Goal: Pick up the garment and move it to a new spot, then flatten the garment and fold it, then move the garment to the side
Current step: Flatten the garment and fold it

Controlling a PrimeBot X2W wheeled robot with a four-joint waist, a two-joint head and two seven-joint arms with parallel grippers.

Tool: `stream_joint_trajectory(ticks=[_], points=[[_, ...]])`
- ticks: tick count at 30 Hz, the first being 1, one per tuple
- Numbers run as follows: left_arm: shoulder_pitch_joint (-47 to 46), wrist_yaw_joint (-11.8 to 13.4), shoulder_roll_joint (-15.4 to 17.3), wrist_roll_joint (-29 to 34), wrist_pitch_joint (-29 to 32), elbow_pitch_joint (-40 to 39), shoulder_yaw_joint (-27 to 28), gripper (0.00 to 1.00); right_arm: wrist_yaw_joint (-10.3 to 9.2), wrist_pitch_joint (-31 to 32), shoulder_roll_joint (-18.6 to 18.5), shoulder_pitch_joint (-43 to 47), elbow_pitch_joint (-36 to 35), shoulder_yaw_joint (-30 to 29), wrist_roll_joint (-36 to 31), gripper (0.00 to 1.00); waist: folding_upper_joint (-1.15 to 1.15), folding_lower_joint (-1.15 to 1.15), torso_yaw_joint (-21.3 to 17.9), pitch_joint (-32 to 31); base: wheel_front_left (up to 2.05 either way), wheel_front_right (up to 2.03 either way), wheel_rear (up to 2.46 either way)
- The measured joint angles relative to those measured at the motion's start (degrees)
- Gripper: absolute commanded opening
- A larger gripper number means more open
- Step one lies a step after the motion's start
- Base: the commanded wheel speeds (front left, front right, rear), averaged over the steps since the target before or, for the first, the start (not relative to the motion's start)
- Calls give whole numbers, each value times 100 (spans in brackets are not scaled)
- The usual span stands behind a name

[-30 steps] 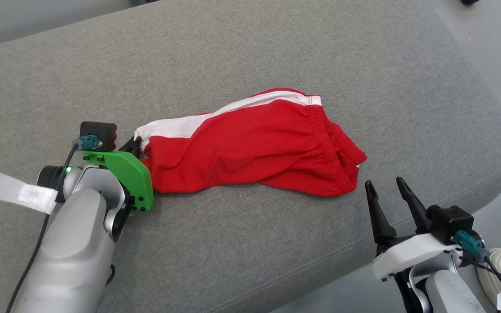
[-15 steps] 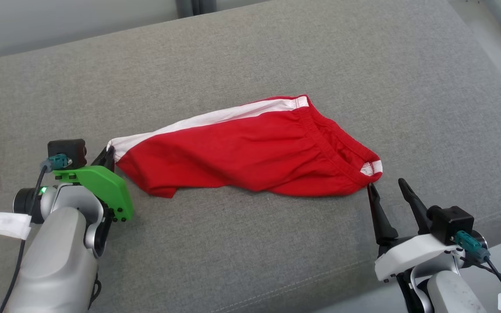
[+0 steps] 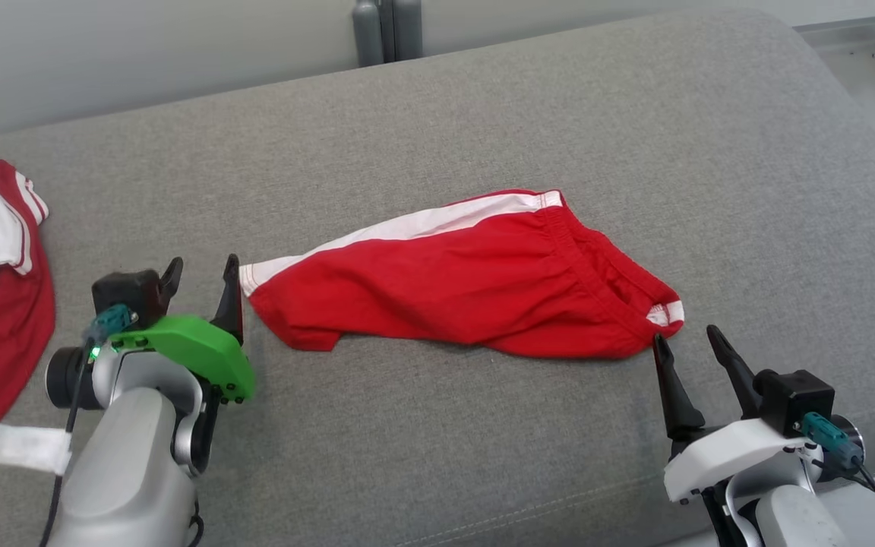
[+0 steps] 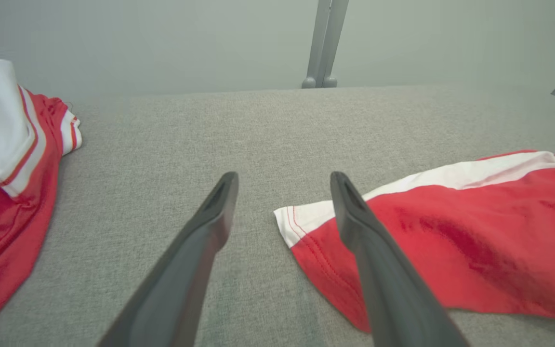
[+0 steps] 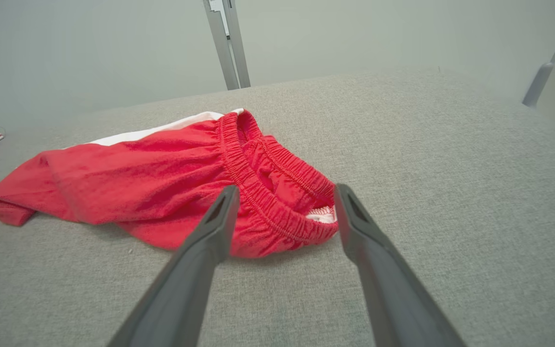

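While the left gripper [image 3: 203, 266] and right gripper [image 3: 687, 338] hover, jaws apart and empty, the shorts [image 3: 468, 292] seem ready for flattening: pinch both ends.

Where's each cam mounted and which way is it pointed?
Head view: on the head, looking down at red shorts on grey cushion; left gripper and right gripper show.
Left wrist view: left wrist, along its fingers toward the leg hem.
Right wrist view: right wrist, along its fingers toward the waistband.
Shared: all three see the shorts.
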Motion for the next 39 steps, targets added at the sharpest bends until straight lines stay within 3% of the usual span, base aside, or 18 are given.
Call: stream_joint_trajectory(ticks=[6,14,20,28,39], points=[[637,94,-147,-88,-713,-485,197,100,0,66,-2,110,-65,-15,30,100,0,0,192,-227,0,0,0],[1873,100,-371,208,-802,-2176,795,100,0,140,2,123,-74,32,65,100,0,0,604,-527,0,0,0],[2603,-18,-532,506,-803,-2871,1172,100,0,122,-1,46,-20,8,119,100,0,0,939,-718,0,0,0],[3330,-136,-642,876,-805,-3223,1508,100,0,316,2,-230,253,14,102,100,0,0,1249,-921,0,0,0],[3784,-191,-621,1226,-805,-2926,1529,100,0,515,1,-38,655,-265,29,100,0,0,1565,-1081,0,0,0]])
